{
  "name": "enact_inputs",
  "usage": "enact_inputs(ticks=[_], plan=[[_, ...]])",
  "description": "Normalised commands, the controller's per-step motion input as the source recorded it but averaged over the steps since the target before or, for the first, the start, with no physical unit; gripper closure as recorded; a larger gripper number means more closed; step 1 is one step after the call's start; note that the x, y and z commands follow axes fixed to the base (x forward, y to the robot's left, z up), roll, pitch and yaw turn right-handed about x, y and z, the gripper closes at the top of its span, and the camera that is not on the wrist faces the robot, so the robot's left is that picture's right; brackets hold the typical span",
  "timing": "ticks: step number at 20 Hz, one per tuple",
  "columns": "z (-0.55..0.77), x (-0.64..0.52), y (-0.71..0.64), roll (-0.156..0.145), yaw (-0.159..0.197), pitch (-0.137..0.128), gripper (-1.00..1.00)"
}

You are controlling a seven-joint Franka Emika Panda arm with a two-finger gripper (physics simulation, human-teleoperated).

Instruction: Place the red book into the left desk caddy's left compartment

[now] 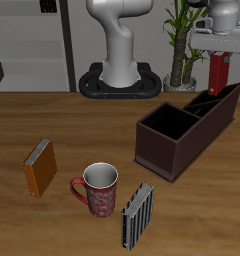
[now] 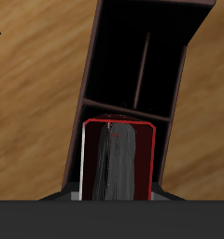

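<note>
Hand [image 1: 220,52] grips red book [image 1: 219,75] above left desk caddy [image 1: 182,130]; fingers hidden.

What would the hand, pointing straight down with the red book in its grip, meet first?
Probably the left desk caddy: the red book held by the hand hangs above its far end, likely the left compartment.

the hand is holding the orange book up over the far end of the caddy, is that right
Not quite. The hand holds the red book over the far end of the caddy. The exterior view shows the orange book standing on the table near the mug.
</note>
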Motion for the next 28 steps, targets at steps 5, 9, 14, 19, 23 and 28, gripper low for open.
enact_inputs(ticks=[5, 9, 14, 19, 23, 28], plan=[[-0.12, 0.06, -0.02, -0.003, 0.012, -0.004, 1.0], [-0.15, 0.11, 0.04, 0.005, 0.018, 0.013, 1.0], [-0.21, 0.0, 0.06, 0.016, 0.01, 0.011, 1.0], [-0.23, 0.05, 0.04, 0.026, 0.002, 0.029, 1.0], [-0.11, 0.03, 0.03, 0.014, 0.003, 0.003, 1.0], [-0.04, -0.04, 0.03, -0.004, 0.01, -0.005, 1.0]])
